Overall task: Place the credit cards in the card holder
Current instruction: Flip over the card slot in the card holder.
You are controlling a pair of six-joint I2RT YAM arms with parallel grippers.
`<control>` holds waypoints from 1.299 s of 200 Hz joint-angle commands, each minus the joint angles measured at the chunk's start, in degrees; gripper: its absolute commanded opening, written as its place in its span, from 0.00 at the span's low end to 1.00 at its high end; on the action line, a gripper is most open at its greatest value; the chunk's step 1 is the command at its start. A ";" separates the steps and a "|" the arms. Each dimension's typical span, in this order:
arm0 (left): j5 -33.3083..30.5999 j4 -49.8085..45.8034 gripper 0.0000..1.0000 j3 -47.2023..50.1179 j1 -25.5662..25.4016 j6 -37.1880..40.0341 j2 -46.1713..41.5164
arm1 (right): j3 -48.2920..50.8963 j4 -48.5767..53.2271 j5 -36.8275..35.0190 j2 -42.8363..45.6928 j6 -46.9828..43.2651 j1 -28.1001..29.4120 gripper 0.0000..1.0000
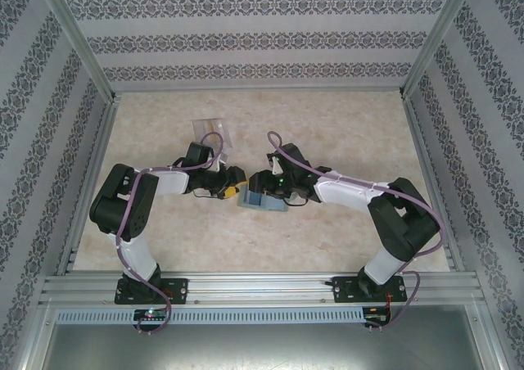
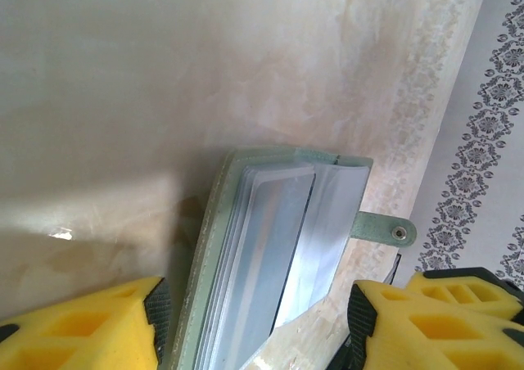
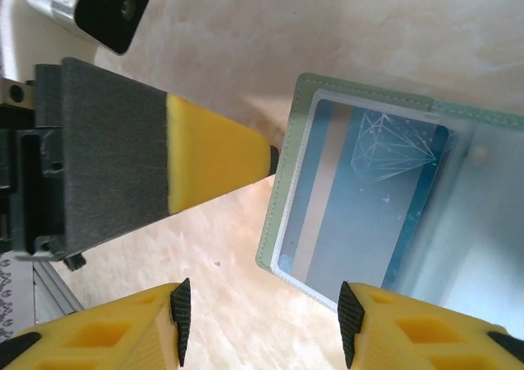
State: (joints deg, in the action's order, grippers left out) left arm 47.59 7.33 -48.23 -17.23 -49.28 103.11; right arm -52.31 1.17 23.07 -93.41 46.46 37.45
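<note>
Marbled beige tabletop (image 1: 344, 141) carries the card holder (image 1: 262, 198) at its centre, lying open with a bluish card (image 3: 368, 182) seated under a clear sleeve; the left gripper (image 2: 254, 329) straddles its edge, fingers spread, probably to steady it; the right gripper (image 3: 262, 329) hovers just beside, fingers apart and empty; a clear box (image 1: 211, 130) sits well behind.

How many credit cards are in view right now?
1 certain: a bluish credit card inside a clear pocket of the card holder. A yellowish shape in the clear box at the far side may be a second; too small to tell.
</note>
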 commanded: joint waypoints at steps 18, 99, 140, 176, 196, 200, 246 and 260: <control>-0.09 -2.43 0.55 -0.26 0.26 3.28 -0.45 | 3.45 4.60 -4.61 5.40 -2.15 -2.63 0.54; -0.91 -5.31 0.49 -0.73 0.10 5.53 -0.19 | 4.44 9.32 -8.52 2.77 -0.96 -3.44 0.53; -0.81 -5.36 0.48 -0.51 0.08 5.60 -0.01 | 4.43 10.60 -9.98 1.43 -0.52 -3.35 0.54; -0.86 -4.90 0.47 -0.56 -0.01 5.29 0.29 | 5.19 9.91 -9.80 1.12 -0.09 -3.35 0.54; -0.84 -5.03 0.46 -0.89 -0.15 5.17 0.34 | 5.21 9.76 -9.81 0.77 0.04 -3.35 0.54; -0.84 -4.97 0.46 -0.83 -0.21 5.19 0.29 | 5.27 9.67 -9.70 0.70 0.02 -3.35 0.54; -0.83 -4.96 0.45 -0.91 -0.30 5.14 0.47 | 5.76 7.99 -8.61 -1.06 0.82 -3.26 0.54; -0.83 -4.96 0.45 -0.90 -0.33 5.13 0.50 | 5.79 7.78 -8.32 -1.25 0.79 -3.31 0.54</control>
State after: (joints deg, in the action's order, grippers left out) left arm 46.87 3.38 -48.23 -17.23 -45.17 103.13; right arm -47.35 9.65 14.39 -93.73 46.54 34.06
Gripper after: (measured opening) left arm 0.451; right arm 0.544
